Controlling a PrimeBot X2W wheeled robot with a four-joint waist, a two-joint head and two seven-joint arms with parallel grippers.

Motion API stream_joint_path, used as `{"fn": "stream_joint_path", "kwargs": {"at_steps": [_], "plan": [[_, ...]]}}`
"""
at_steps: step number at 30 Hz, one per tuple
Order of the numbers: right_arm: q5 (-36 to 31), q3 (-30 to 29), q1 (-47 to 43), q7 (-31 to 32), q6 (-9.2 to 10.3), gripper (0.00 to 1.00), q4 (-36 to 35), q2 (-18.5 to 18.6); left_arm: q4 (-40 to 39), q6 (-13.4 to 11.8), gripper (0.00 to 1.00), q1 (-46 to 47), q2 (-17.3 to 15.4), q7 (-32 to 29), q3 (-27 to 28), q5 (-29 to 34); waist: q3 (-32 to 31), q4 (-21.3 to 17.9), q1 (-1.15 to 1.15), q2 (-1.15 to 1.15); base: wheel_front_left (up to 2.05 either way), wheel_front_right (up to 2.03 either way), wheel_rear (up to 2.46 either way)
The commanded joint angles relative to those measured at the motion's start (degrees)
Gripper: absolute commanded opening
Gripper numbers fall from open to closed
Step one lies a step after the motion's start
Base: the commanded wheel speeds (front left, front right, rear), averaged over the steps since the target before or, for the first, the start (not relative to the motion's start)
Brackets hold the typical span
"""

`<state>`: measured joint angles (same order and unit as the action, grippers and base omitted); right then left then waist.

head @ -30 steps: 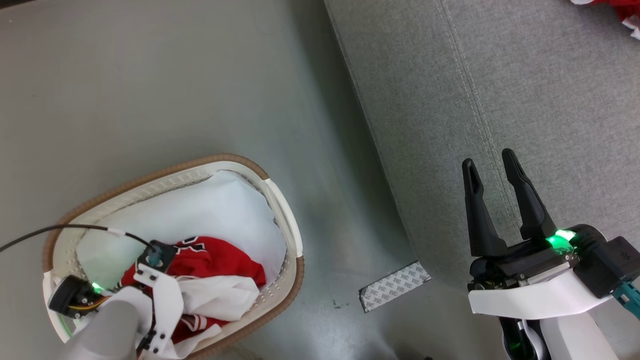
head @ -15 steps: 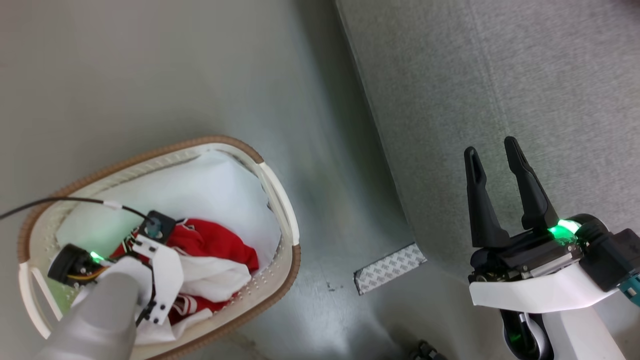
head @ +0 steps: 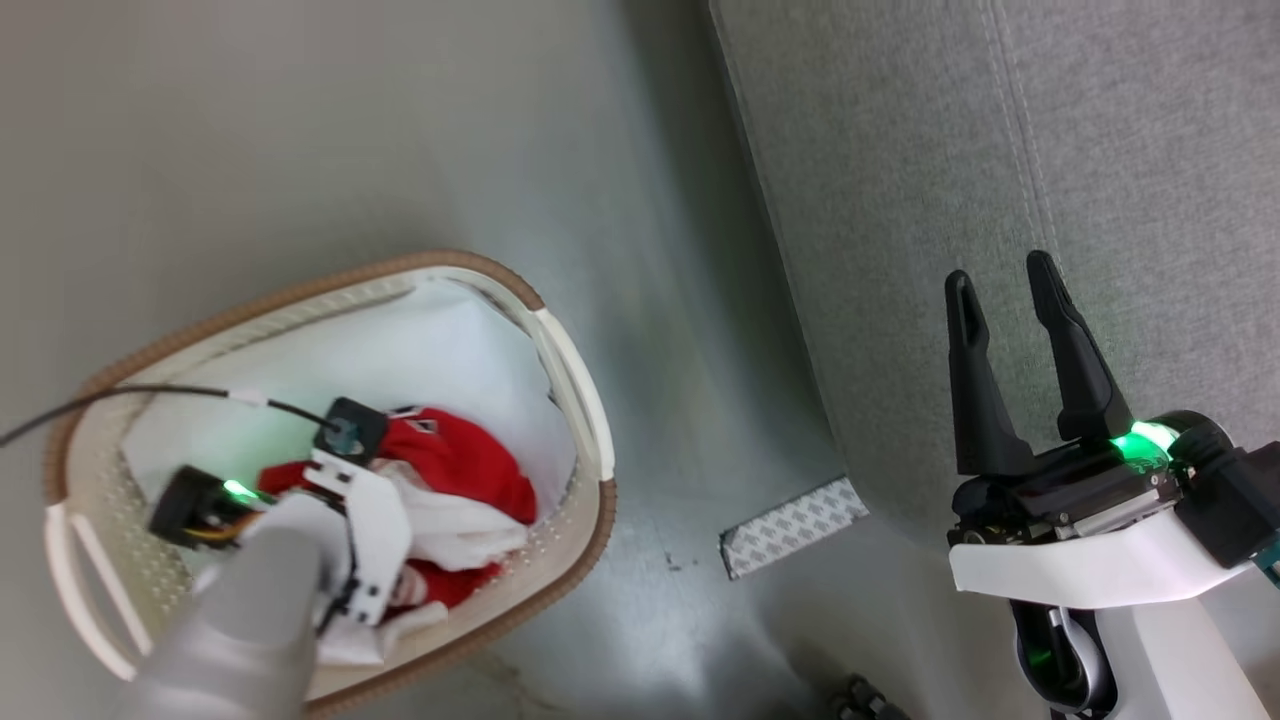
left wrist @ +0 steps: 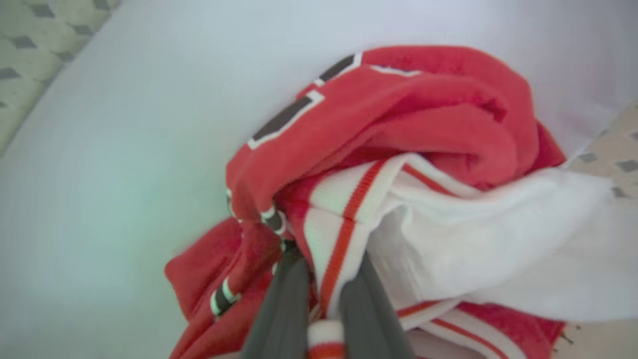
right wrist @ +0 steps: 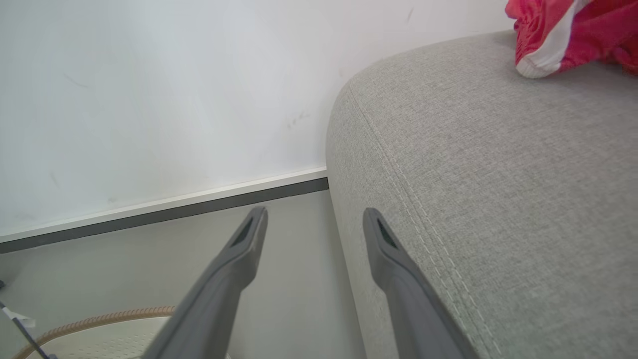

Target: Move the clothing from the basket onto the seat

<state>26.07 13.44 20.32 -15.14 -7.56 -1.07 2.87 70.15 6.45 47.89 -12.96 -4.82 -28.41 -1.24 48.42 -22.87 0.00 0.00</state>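
The red jersey, with black-and-white numerals and striped trim, is lying bunched in the off-white laundry basket. It is tangled with a white cloth and resting on a white liner. The left gripper is reaching down into the basket, and its two dark fingers are pinching a fold of the red-and-white striped trim, jaws nearly together on the fabric.

The grip appears to be sitting on an edge of the garment. Lifting is therefore best done slowly and straight up, letting the jersey peel free of the white cloth rather than dragging both. It is worth watching for the liner coming up too. The fabric should be clearing the brown rim before the arm is swinging toward the grey sofa seat, which is standing near the basket across a strip of floor.

The right gripper is hovering over the sofa's edge, fingers spread wide and holding nothing; it could be catching a trailing end. Another red garment is lying on the seat, so setting this jersey beside it seems sensible.
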Motion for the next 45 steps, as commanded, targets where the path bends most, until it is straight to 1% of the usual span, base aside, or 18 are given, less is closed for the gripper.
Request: {"fn": "stream_joint_path", "kwargs": {"at_steps": [1, 5, 6, 10, 16, 22, 27, 31, 35, 38, 45], "plan": [[-0.7, -0.4, 0.3, 0.0, 0.15, 1.00, 0.6, 0.0, 0.2, -0.6, 0.00, -1.4, 1.1, 1.9, 1.2, -2.2, -2.6, 1.4, 0.00, 0.00, 0.00, 0.00, 0.00], [-1.1, -1.0, -1.2, 0.0, 0.15, 1.00, 1.8, 0.0, 0.3, -0.5, 0.00, -4.1, 3.5, 5.5, 1.8, -3.7, -7.6, 3.5, 0.00, 0.00, 0.00, 0.00, 0.00], [-1.1, -1.0, -1.2, 0.0, 0.15, 1.00, 1.8, 0.0, 0.3, -0.5, 0.00, -4.1, 3.5, 5.5, 1.8, -3.7, -7.6, 3.5, 0.00, 0.00, 0.00, 0.00, 0.00], [-2.0, -2.0, -3.5, 0.0, 0.15, 1.00, 3.1, 0.1, 0.2, 0.0, 0.00, -7.4, 5.9, 8.7, 0.7, -4.1, -14.1, 6.1, 0.00, 0.00, 0.00, 0.00, 0.00], [-3.2, -2.9, -8.4, 0.0, 0.15, 1.00, 5.2, 0.1, -0.7, 0.5, 0.00, -11.9, 8.6, 12.6, 0.4, -6.6, -24.3, 10.0, 0.00, 0.00, 0.00, 0.00, 0.00], [-4.5, -5.0, -13.9, 0.0, 0.15, 1.00, 6.8, 0.1, -3.1, 0.6, 0.00, -16.3, 9.8, 15.4, 0.6, -9.9, -33.3, 13.5, 0.00, 0.00, 0.00, 0.00, 0.00], [-6.2, -6.5, -18.0, 0.0, 0.15, 1.00, 7.6, 0.1, -7.6, 0.5, 0.00, -19.9, 10.0, 17.3, 0.7, -13.4, -39.7, 16.0, 0.00, 0.00, 0.00, 0.00, 0.00], [-7.7, -7.4, -20.4, 0.0, 0.15, 1.00, 8.2, 0.1, -13.5, -0.9, 0.00, -23.3, 10.0, 18.3, -0.1, -16.4, -44.0, 17.4, 0.00, 0.00, 0.00, 0.00, 0.00], [-9.2, -7.9, -22.4, 0.0, 0.15, 1.00, 9.4, 0.1, -19.4, -2.6, 0.00, -26.4, 10.0, 18.9, -0.8, -17.3, -48.0, 18.4, 0.00, 0.00, 0.00, 0.00, 0.00], [-10.2, -8.1, -23.0, 0.0, 0.14, 1.00, 9.7, 0.4, -24.7, -4.3, 0.00, -28.1, 9.9, 19.2, -0.3, -17.7, -49.3, 19.1, 0.00, 0.00, 0.00, 0.00, 0.00], [-10.8, -8.5, -24.0, 0.0, 0.15, 1.00, 10.3, 1.4, -35.9, -7.7, 0.00, -32.4, 7.3, 19.5, 1.4, -18.4, -51.4, 20.5, 0.00, 0.00, 0.00, 0.00, 0.00]]}}
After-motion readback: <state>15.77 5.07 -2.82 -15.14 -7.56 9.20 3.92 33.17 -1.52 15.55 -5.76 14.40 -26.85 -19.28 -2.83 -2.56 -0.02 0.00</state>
